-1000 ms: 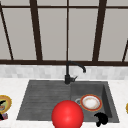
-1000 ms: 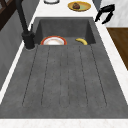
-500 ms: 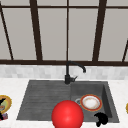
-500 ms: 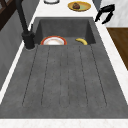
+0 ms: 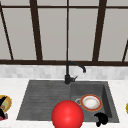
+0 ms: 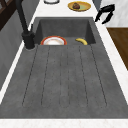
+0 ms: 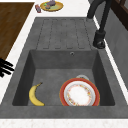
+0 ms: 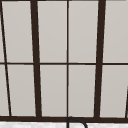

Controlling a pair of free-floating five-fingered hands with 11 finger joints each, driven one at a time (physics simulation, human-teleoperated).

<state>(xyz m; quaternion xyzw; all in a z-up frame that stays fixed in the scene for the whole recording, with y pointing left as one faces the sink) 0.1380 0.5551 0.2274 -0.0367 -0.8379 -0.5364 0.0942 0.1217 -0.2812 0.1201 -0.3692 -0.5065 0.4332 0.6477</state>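
Observation:
My right hand hovers over the front edge of the counter beside the sink basin's front right corner. Its fingers are curved and hold nothing; in the left side view the right hand hangs above the white counter edge. In the basin lie an orange-rimmed white plate and a banana, both apart from the hand. My left hand is at the far left, over a yellow plate.
A black faucet stands behind the dark sink, whose ribbed drainboard is on the left. A red ball shows at the sink's front edge. Another yellow plate with brown food sits on the right counter. Windows run behind.

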